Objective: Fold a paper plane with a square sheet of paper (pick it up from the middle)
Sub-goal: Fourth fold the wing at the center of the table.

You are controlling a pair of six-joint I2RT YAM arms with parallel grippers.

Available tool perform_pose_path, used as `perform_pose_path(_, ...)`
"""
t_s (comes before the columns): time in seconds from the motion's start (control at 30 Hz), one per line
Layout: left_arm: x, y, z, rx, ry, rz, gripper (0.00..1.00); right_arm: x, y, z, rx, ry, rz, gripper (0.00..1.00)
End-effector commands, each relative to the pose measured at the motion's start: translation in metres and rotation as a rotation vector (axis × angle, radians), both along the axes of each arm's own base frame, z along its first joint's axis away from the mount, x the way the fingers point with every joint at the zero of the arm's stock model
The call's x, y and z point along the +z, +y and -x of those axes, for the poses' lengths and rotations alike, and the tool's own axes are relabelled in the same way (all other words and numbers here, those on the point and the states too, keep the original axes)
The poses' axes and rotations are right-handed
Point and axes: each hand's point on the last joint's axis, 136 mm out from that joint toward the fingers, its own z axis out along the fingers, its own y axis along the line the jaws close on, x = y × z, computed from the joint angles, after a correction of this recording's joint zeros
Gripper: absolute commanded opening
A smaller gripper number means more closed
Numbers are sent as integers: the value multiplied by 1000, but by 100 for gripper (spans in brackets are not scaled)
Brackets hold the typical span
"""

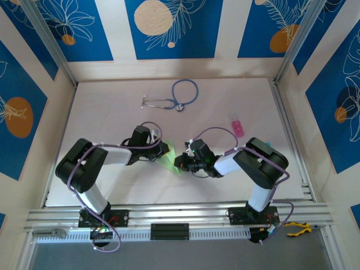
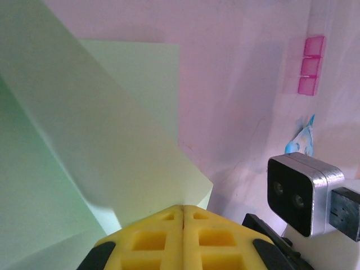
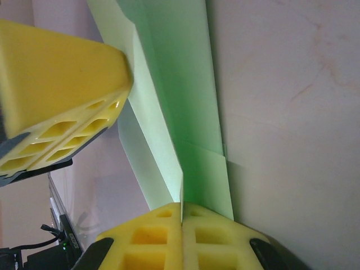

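While your left end effector (image 2: pixel 183 214) and right end effector (image 3: pixel 183 209) pinch the square sheet of paper (image 1: pixel 171 163) from 9 and 3 o'clock, diverging pulls could tear it.

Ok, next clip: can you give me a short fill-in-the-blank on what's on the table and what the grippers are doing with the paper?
1. The creased square sheet of paper is pale ____.
2. The left gripper and the right gripper are each ____ on that sheet, fingers pressed together with no gap.
3. On the far part of the table lies a blue-tubed ____.
Missing words: green; shut; stethoscope.
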Motion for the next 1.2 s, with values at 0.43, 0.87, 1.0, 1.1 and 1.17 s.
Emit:
perform_pose_path(0.43,-8,-5,-2,-4,26,-2,6,-25,-11,9,-5,94,72,3)
perform_pose_path(0.87,-15,-6,-4,-7,44,-19,6,-26,-9,10,3,117,79,3)
perform_pose_path(1.0,-19,-5,-3,-7,53,-32,6,-27,-10,10,0,124,82,3)
perform_pose_path(1.1,-21,-5,-3,-9,58,-34,6,-28,-10,10,0,127,81,3)
perform_pose_path(1.17,-23,-5,-3,-9,65,-37,6,-28,-10,10,-1,129,83,3)
